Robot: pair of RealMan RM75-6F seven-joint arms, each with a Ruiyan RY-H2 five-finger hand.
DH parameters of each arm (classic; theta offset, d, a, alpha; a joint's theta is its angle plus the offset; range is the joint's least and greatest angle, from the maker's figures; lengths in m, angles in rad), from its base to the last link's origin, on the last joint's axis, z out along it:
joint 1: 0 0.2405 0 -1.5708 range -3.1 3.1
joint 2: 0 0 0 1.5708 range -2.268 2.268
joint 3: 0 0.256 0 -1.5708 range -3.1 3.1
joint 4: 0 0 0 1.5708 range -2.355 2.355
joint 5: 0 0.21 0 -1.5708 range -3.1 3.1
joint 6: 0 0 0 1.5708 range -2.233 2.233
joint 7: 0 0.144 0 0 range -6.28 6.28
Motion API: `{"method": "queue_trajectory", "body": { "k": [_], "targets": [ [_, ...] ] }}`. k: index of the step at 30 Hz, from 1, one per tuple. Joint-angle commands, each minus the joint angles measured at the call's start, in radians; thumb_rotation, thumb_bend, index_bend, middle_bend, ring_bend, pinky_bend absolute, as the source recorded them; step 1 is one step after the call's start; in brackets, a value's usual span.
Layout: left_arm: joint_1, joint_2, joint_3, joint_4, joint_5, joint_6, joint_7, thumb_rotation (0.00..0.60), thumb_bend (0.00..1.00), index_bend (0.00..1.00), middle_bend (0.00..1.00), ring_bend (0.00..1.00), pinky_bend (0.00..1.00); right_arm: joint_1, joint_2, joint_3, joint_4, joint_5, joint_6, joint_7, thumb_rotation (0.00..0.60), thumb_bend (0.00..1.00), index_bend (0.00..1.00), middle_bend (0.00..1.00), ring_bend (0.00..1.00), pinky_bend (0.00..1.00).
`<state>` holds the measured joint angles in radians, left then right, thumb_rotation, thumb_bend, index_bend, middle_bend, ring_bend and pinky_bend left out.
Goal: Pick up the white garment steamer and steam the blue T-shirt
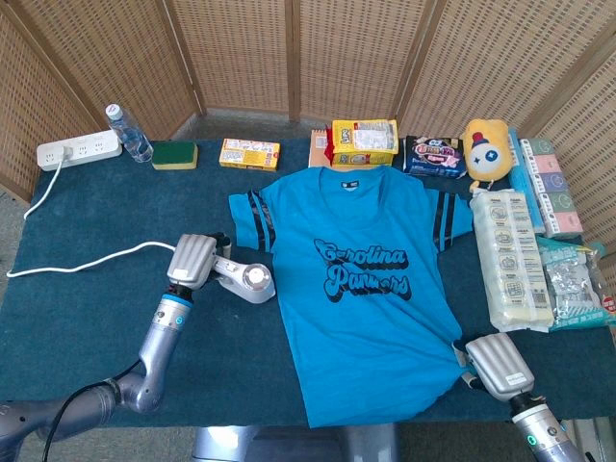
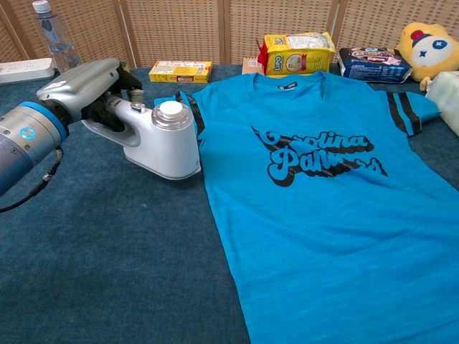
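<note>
Left hand (image 2: 79, 86) gripping steamer (image 2: 161, 140) by its handle, fingers wrapped round. Steamer hovers above worktop (image 1: 87, 318) just beside T-shirt (image 1: 366, 279), at left sleeve edge. Right hand (image 1: 496, 364) at shirt's lower corner; finger state cannot tell. Risks: cord (image 1: 87, 260) snagging; soleplate catching sleeve, bunching fabric.

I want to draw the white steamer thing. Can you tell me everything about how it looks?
The steamer is smooth, glossy white plastic with a chunky rounded body, a round white cap on top and a handle sticking out toward the left. The left robot hand grips that handle. The steamer is upright over the dark blue table cover, just beside the left sleeve of the blue T-shirt.
</note>
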<state>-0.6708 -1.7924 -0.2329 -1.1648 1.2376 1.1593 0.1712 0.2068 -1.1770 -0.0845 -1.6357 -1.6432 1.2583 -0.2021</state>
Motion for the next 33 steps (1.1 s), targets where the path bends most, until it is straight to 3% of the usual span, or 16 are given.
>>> {"method": "queue_trajectory", "body": {
  "k": [1, 15, 22, 27, 33],
  "targets": [
    [0.01, 0.003, -0.006, 0.05, -0.012, -0.01, -0.031, 0.6, 0.38, 0.7, 0.75, 0.67, 0.75, 0.002, -0.003, 0.003, -0.005, 0.007, -0.005, -0.011, 0.6, 0.42, 0.66, 0.6, 0.63, 0.79],
    [-0.025, -0.084, -0.04, 0.238, -0.043, -0.073, -0.095, 0.6, 0.37, 0.7, 0.75, 0.67, 0.75, 0.007, -0.007, 0.01, -0.027, 0.038, -0.026, -0.052, 0.6, 0.42, 0.66, 0.6, 0.63, 0.78],
    [-0.043, -0.103, -0.046, 0.251, -0.048, -0.103, -0.09, 0.6, 0.35, 0.7, 0.75, 0.66, 0.73, 0.008, -0.004, 0.012, -0.037, 0.046, -0.027, -0.063, 0.6, 0.42, 0.66, 0.6, 0.63, 0.78],
    [-0.04, -0.084, -0.038, 0.215, -0.045, -0.114, -0.078, 0.6, 0.32, 0.68, 0.69, 0.54, 0.63, 0.008, -0.003, 0.012, -0.039, 0.049, -0.026, -0.063, 0.6, 0.42, 0.66, 0.6, 0.63, 0.78],
    [-0.029, -0.044, -0.025, 0.159, -0.052, -0.133, -0.045, 0.6, 0.29, 0.45, 0.5, 0.35, 0.48, 0.009, -0.003, 0.011, -0.039, 0.045, -0.025, -0.062, 0.6, 0.42, 0.66, 0.6, 0.63, 0.78]
  ]
}}
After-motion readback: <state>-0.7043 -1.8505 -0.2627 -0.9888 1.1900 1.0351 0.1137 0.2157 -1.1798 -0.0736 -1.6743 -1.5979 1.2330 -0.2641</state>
